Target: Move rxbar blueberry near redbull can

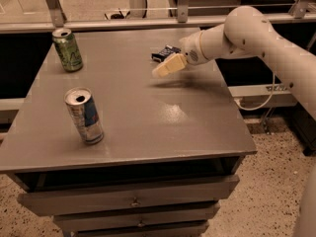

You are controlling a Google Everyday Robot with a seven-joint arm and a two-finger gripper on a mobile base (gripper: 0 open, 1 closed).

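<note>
Ease gripper (163, 69), hovering just front of rxbar blueberry (163, 52), aperture impossible to tell, squarely over the bar's narrow width before carrying toward redbull can (84, 115).

Dim warm light; soft shadow, pale glare on table (123, 147) beneath claw (157, 73)

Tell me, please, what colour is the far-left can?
The can is green, camera view; gripper by rxbar blueberry.

Rxbar blueberry (164, 52): dark flat bar lying far back on worktop (163, 122), gripper (167, 67) just beside it. Redbull can (84, 115): upright, silver-blue, front-left, well apart from bar
</note>
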